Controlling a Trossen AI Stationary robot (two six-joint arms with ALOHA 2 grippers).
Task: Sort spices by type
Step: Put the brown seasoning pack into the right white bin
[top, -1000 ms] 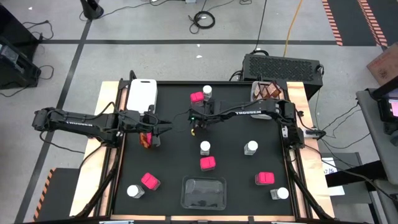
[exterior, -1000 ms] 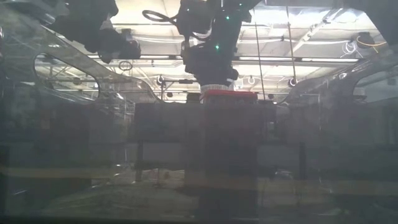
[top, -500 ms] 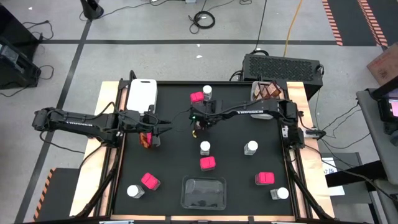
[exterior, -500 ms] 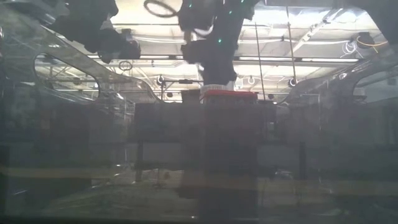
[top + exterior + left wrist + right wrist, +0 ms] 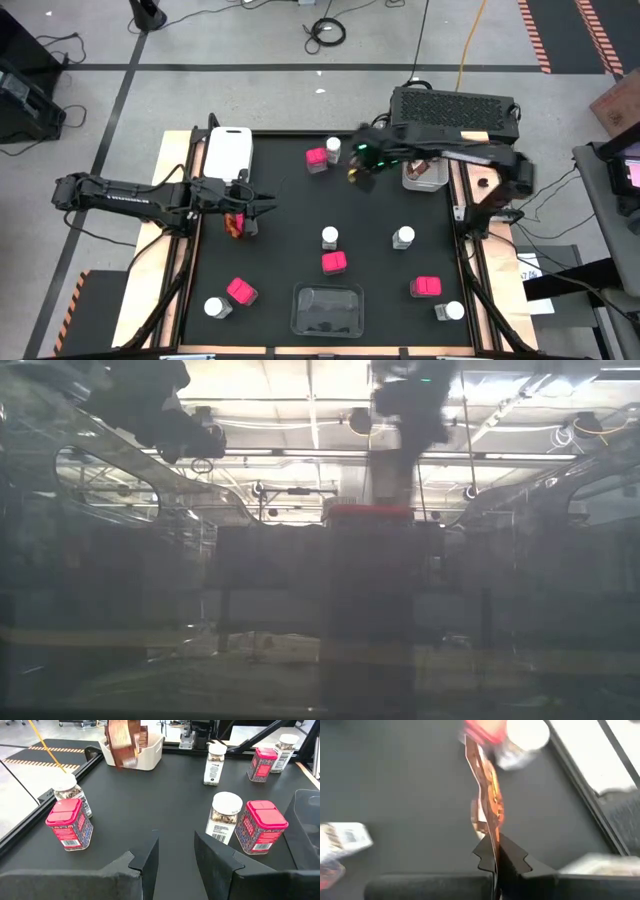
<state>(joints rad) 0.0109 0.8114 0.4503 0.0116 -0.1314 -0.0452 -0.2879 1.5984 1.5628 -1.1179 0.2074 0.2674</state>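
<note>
your right gripper (image 5: pixel 358 176) is pinched shut on a thin brown packet (image 5: pixel 487 795), up in the air near the white tray (image 5: pixel 425 177) at the back. i think you next carry it over that tray and let go. your left gripper (image 5: pixel 262 207) waits, a bit open.

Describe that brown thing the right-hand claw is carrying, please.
The brown packet looks thin, flat and shiny, coppery brown with orange glints, seen edge-on. The right gripper has its fingers shut on one edge and holds it in the air above the black table, between a pink box and the white tray.
</note>
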